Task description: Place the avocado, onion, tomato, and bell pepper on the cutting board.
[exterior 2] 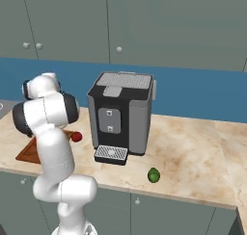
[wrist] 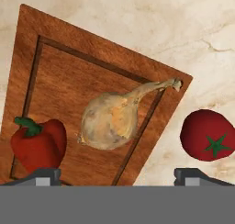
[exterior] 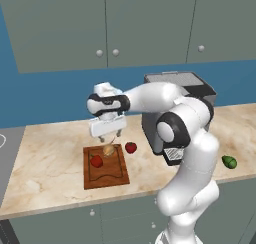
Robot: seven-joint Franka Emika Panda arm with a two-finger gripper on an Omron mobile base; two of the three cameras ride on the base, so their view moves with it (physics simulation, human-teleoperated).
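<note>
Gripper (wrist: 117, 176) wide open, empty, above onion (wrist: 111, 120) and pepper (wrist: 39, 144) on board (wrist: 69, 81); tomato (wrist: 209, 135) on counter just beside board, avocado (exterior: 229, 162) well apart.

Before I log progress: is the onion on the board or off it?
On: the onion lies on the cutting board, beside the bell pepper.

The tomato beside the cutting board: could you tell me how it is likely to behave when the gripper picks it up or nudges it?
The tomato looks round and glossy, so it would probably roll across the counter if nudged. Its smooth skin may slip between narrow fingertips. It lies just off the cutting board, so only a short carry seems needed.
</note>
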